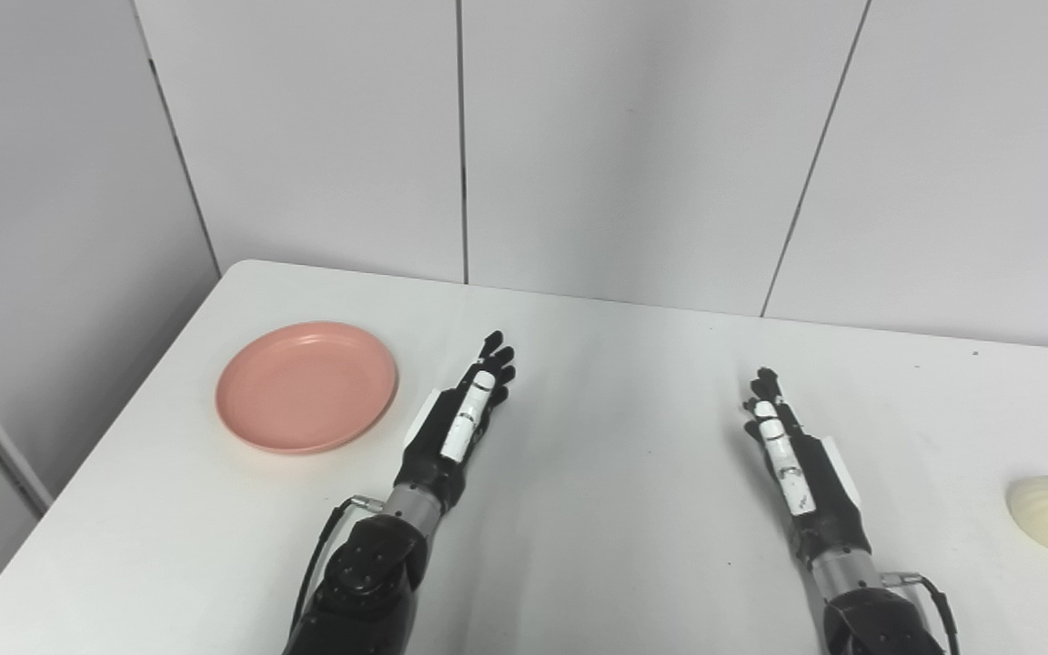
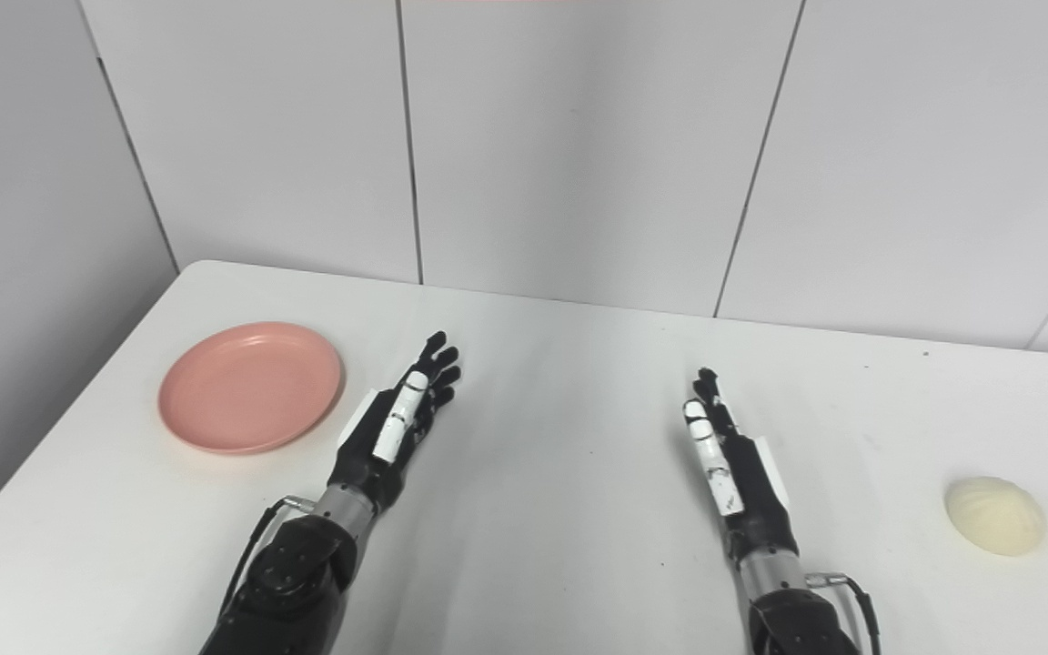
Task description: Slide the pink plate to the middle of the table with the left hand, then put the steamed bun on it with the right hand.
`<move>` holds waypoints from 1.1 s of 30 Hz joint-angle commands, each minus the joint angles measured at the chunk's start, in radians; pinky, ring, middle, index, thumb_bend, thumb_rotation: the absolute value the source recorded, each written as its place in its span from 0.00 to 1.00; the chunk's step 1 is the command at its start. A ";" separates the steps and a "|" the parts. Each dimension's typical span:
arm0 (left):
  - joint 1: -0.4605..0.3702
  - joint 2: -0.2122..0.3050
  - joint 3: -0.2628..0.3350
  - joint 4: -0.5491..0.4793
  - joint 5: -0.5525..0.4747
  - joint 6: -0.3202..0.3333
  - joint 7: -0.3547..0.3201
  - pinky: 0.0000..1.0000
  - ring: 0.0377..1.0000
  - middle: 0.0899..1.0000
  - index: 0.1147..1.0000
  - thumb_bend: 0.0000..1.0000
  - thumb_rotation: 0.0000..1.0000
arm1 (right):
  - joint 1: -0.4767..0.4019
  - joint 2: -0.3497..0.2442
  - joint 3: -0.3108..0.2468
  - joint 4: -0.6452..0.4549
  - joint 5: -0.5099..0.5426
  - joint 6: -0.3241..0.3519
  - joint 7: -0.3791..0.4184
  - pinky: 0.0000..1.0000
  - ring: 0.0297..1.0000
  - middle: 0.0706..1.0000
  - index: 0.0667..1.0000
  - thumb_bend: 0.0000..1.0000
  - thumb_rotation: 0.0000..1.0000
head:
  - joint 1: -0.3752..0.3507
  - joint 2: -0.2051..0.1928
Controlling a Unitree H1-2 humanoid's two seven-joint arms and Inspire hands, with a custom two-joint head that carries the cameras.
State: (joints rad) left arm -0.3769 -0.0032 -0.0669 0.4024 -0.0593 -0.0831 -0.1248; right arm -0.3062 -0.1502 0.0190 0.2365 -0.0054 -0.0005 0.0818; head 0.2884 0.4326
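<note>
So there's one round, shallow pink plastic plate [image 1: 307, 386] sitting flat and right side up on the white table [image 1: 615, 509], over by the table's left edge and a bit toward the back. Being round, it has no real long axis or pointing direction. There's also one pale cream steamed bun [image 2: 995, 516] with a pleated top, dome side up, way over near the table's right edge. It looks slightly oval, with the longer side running roughly left-right and angled a little toward the front, though that's hard to call.

Two hands, both black with white finger segments. The left hand [image 1: 462, 420] is just right of the plate, not touching it, fingers stretched out straight and close together, pointing toward the back wall and holding nothing. The right hand [image 2: 731, 459] is well apart from the bun, on its left, same deal: fingers extended, held together, nothing in it.
</note>
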 commanded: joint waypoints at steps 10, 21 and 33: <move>0.035 -0.016 -0.017 0.042 0.020 0.077 0.005 1.00 0.98 0.99 1.00 0.53 1.00 | 0.002 0.002 -0.002 0.002 0.003 0.026 0.007 0.98 0.98 0.99 1.00 0.21 1.00 | 0.010 0.000; 0.003 -0.031 -0.011 -0.201 0.027 0.127 0.050 0.98 0.96 0.96 0.98 0.55 1.00 | -0.008 -0.009 -0.014 0.021 0.016 0.019 0.019 0.99 0.98 0.99 1.00 0.19 1.00 | 0.037 -0.005; -0.064 -0.034 0.039 -0.473 0.028 0.226 0.096 0.98 0.93 0.93 0.94 0.61 1.00 | -0.016 -0.038 -0.022 0.046 0.033 -0.002 0.044 1.00 0.99 1.00 1.00 0.19 1.00 | 0.087 -0.015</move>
State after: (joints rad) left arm -0.4045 -0.0420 -0.0361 -0.0158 -0.0330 0.1438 -0.0425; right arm -0.3271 -0.1728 0.0055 0.2589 0.0330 -0.0148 0.1227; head 0.3743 0.4172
